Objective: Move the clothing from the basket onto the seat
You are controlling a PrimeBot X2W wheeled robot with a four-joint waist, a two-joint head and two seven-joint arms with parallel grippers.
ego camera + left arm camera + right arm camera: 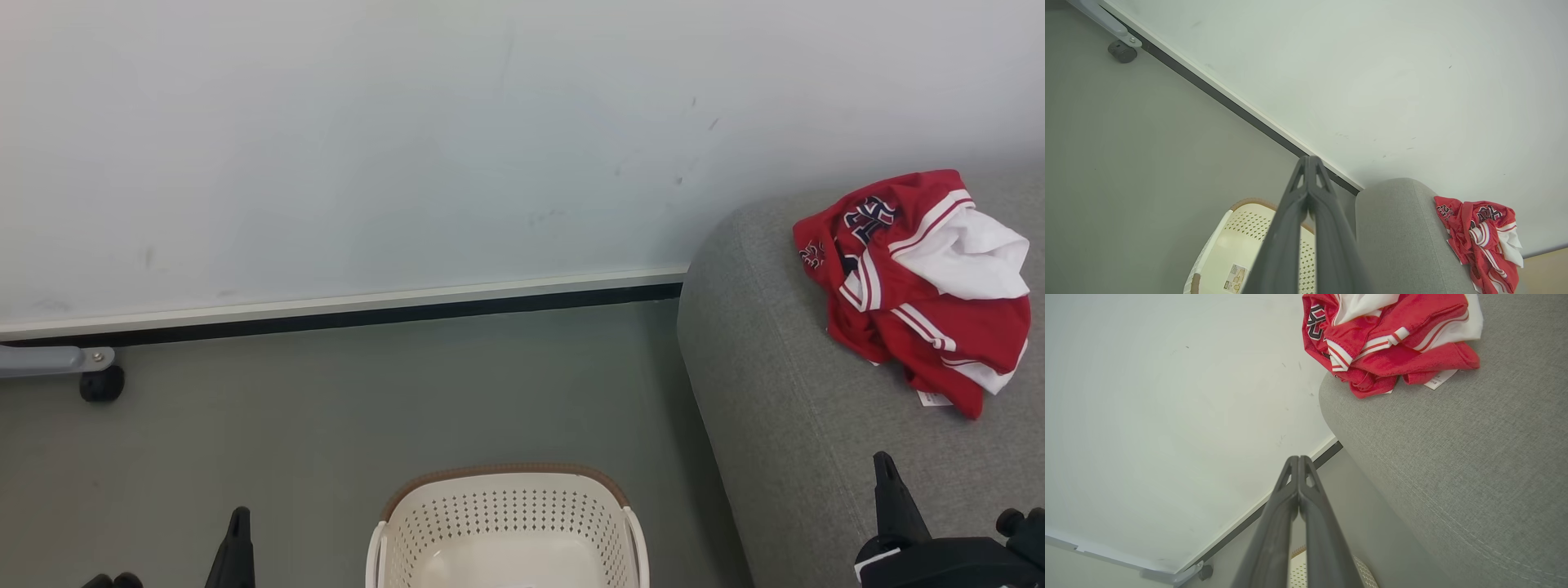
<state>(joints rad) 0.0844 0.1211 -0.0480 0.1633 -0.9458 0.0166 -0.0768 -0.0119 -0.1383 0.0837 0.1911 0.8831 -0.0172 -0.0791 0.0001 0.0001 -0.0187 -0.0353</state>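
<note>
Head view: crumpled red-white clothing on grey seat; left gripper, right gripper closed, empty.

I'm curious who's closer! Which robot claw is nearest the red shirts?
The right gripper, poking up over the grey sofa below the red jerseys. The left gripper is over the floor, left of the basket.

clothing lies crumpled on the seat; basket stands on the floor

A sparse, home-like room: grey sofa, laundry basket, bare white wall.
</note>
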